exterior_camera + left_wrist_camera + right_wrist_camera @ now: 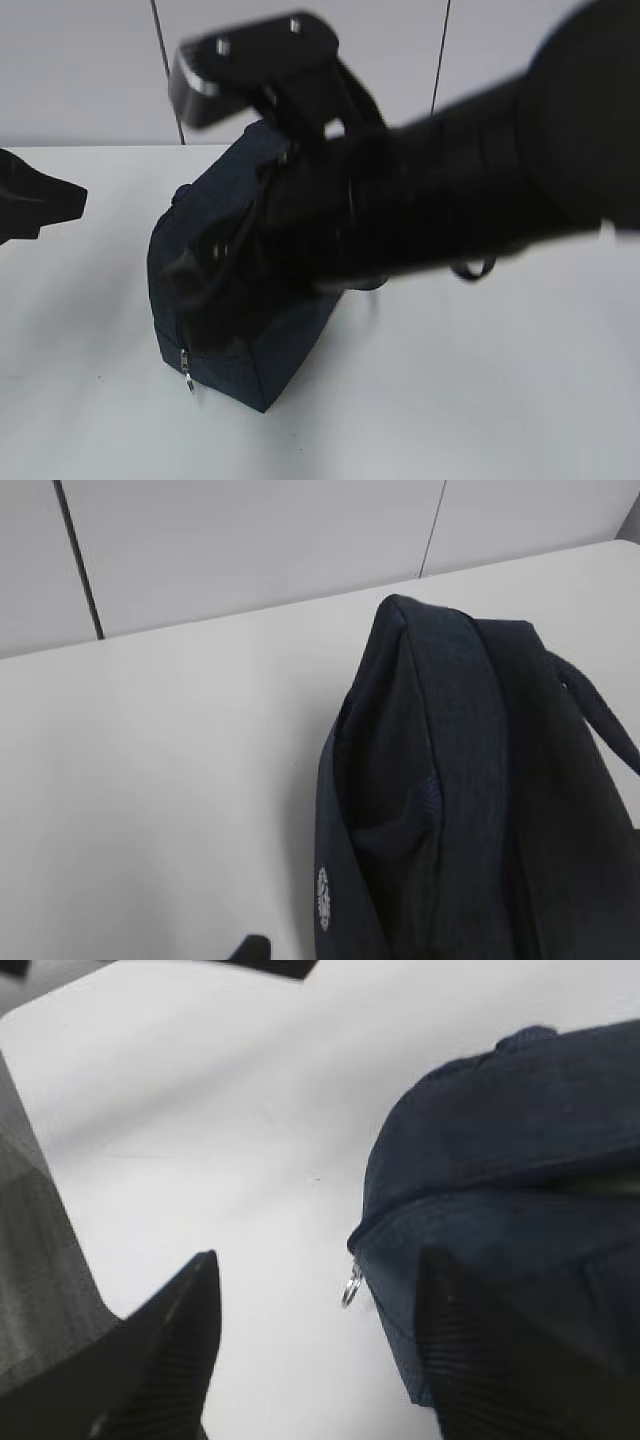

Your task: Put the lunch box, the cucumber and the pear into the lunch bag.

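The navy lunch bag [250, 340] stands in the middle of the white table, and a strip of pale lining shows. It also fills the right of the left wrist view [470, 810] and of the right wrist view [520, 1190]. My right arm reaches across over the bag, large and blurred. The right gripper [315, 1350] is open. Its fingers [170, 1350] stand wide apart, one over the table and one over the bag's end, with the metal zipper pull [350, 1288] between them. My left gripper [40, 205] hangs at the far left, apart from the bag. The lunch box, cucumber and pear are out of view.
A rope handle [600, 715] loops off the bag's far side. The zipper pull [187, 375] hangs at the bag's near lower corner. Bare white table [470, 400] lies around the bag, with a panelled wall [90, 70] behind.
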Tool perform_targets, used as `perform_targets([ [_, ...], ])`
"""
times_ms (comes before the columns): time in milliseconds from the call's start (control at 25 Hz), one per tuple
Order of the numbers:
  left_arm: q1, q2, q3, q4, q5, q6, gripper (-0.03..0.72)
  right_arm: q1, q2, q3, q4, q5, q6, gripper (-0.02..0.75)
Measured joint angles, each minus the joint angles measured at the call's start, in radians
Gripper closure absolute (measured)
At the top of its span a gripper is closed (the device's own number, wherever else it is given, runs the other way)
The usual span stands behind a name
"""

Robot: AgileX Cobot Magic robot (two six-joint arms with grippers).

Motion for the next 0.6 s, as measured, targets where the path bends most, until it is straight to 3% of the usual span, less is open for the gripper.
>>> perform_targets([
  [200,0.0,-0.036,0.015,-0.01,-0.005,0.001,0.419,0.151,0.025,0.21,0.05,-0.367,-0.008,0.262],
  [600,0.0,-0.039,0.016,-0.028,0.011,0.001,0.432,0.167,0.137,0.23,0.072,-0.522,-0.013,0.262],
])
